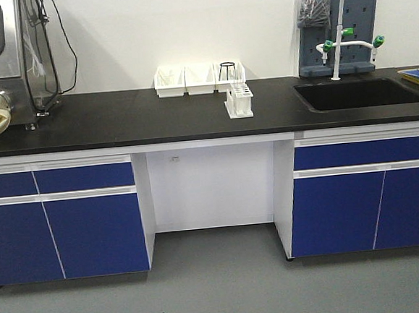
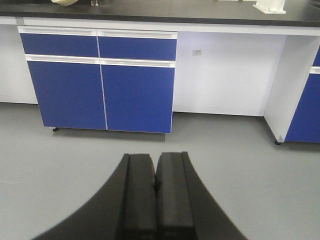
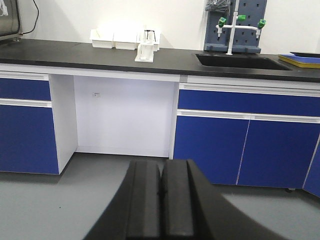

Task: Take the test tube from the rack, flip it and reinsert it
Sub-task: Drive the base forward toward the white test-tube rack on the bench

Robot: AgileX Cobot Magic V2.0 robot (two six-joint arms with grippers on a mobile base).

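Tabletop (image 1: 119, 116), black over blue cabinets (image 1: 92, 231), carries the rack (image 1: 239, 100) mid-frame; only wrist views show left pincer (image 2: 155, 162) and right pincer (image 3: 161, 167), both closed, empty.

The right gripper (image 3: 161, 172) fills the bottom of the view, its two black fingers pressed together with nothing between them, hanging over the grey floor (image 3: 60, 200) in front of the bench. On the black countertop (image 3: 75, 55) the white rack (image 3: 145, 52) stands near the front edge, above the white kneehole (image 3: 125, 115) and just in front of a row of white bins (image 3: 114, 39). What the rack holds is too small to tell. To the right are the sink (image 3: 240, 61), a tap with green handles (image 3: 231, 30) and blue cabinet doors (image 3: 210, 145).
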